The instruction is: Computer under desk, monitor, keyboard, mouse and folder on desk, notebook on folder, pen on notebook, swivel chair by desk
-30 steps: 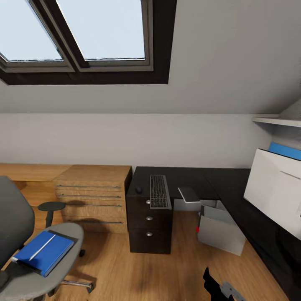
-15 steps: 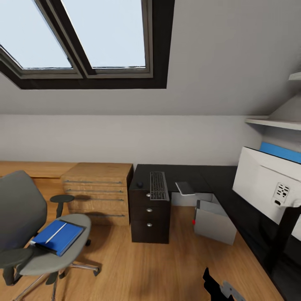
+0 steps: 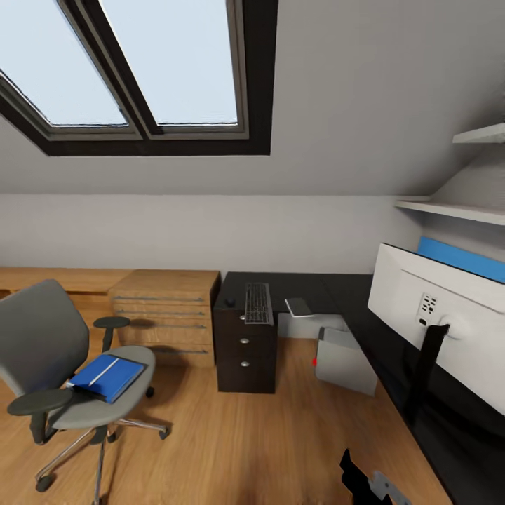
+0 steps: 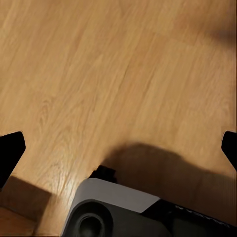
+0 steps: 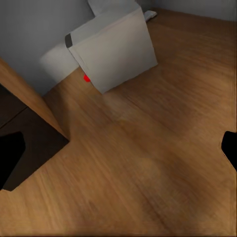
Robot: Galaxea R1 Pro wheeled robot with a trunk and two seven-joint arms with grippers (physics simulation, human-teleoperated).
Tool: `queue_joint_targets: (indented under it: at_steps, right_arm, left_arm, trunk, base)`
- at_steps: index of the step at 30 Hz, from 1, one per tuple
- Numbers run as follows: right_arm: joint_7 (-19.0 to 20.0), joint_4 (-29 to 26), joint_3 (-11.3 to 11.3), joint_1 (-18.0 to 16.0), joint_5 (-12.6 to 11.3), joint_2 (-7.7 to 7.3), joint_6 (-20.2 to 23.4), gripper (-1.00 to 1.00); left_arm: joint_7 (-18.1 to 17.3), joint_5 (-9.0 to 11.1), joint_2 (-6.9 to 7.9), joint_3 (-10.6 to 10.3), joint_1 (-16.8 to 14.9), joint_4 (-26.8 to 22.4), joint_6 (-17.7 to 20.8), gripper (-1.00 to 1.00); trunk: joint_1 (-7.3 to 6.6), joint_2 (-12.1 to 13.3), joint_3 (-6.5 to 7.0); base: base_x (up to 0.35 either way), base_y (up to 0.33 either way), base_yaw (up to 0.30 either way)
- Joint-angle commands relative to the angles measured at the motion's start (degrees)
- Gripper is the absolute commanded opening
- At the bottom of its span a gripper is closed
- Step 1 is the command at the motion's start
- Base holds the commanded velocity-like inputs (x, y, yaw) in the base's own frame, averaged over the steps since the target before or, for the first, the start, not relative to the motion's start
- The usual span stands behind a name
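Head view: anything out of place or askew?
Yes. The computer sits skewed on the floor beside the desk, not squarely under it. The folder lies on the swivel chair seat, a pale stick on top.

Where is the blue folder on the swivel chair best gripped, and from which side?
Probably the folder's front edge overhanging the swivel chair seat front. It lies flat, so a gripper could come in level from the open floor side, between the armrests, with one finger above and one below.

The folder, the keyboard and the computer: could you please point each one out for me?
folder [image 3: 105,376]: head view, blue cover.
keyboard [image 3: 257,303]: head view, key field.
computer [image 3: 345,363]: head view, grey side panel.
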Motion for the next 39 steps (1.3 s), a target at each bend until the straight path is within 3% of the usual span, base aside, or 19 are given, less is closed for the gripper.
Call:
queue_joint_targets:
  at_steps: [1, 14, 27, 36, 39]
  right_arm:
    - [0.09, 0.00, -0.46, -0.03, 0.24, 0.01, -0.13, 1.00]
    - [0.09, 0.07, -0.10, -0.03, 0.61, 0.03, -0.13, 1.00]
    - [0.01, 2.19, 2.41, -0.03, 7.94, -0.03, -0.21, 1.00]
    - [0.00, 2.42, 2.53, -0.03, 8.49, -0.02, -0.15, 1.00]
    - [0.00, 2.41, 2.61, -0.03, 8.50, 0.02, -0.20, 1.00]
  left_arm:
    - [0.46, 0.32, 0.07, -0.23, 0.00, -0.17, 0.20, 1.00]
    - [0.54, 0.39, 0.08, -0.23, 0.00, -0.17, -1.16, 1.00]
    - [0.55, 0.41, 0.07, -0.23, 0.00, -0.17, -1.34, 1.00]
    - [0.55, 0.36, 0.14, -0.23, 0.01, -0.17, -1.35, 1.00]
    - [0.55, 0.36, 0.16, -0.21, 0.02, -0.17, -1.35, 1.00]
  trunk:
    - [-0.25, 0.36, 0.12]
    - [-3.11, 5.58, 2.45]
    - [-5.97, 10.79, 4.79]
    - [-7.94, 14.40, 6.40]
    - [-7.94, 14.40, 6.40]
  base:
    - [-0.333, -0.172, 0.000]
    - [-0.311, -0.199, 0.000]
    - [-0.286, -0.232, 0.000]
    - [-0.284, -0.235, 0.000]
    - [-0.091, -0.072, 0.000]
